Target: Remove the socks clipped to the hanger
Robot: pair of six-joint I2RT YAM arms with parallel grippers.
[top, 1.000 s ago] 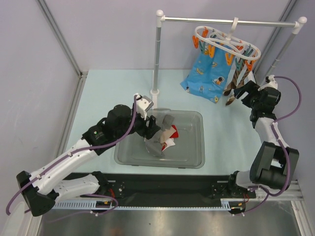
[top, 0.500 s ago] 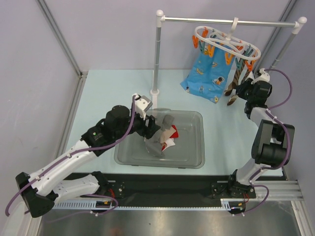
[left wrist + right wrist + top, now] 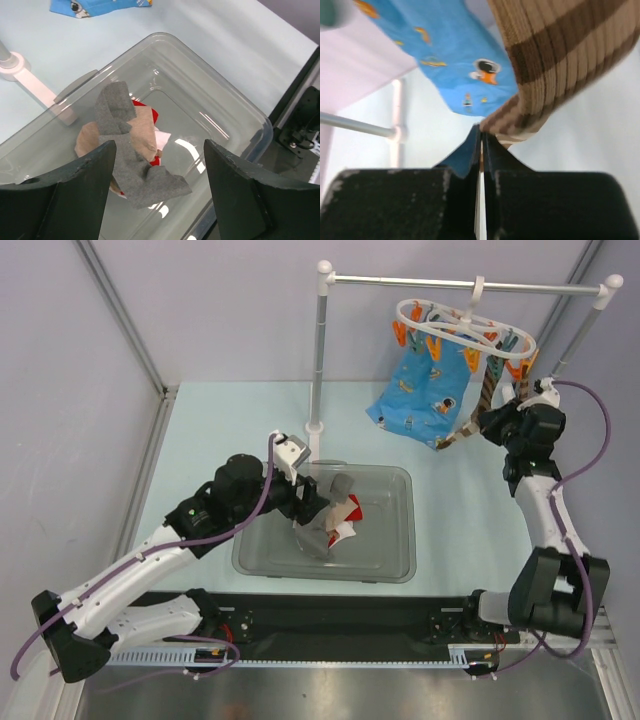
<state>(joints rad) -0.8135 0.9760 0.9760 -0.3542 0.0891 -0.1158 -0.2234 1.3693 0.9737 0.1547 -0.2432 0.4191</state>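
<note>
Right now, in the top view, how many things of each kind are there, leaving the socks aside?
Robot arms: 2
Rail stand: 1
Clip hanger: 1
Clear tub: 1
Total: 5

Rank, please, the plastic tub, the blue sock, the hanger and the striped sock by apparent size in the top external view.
Largest: the plastic tub.
Next: the blue sock and the hanger, which look too alike to separate.
Smallest: the striped sock, a thin strip.
</note>
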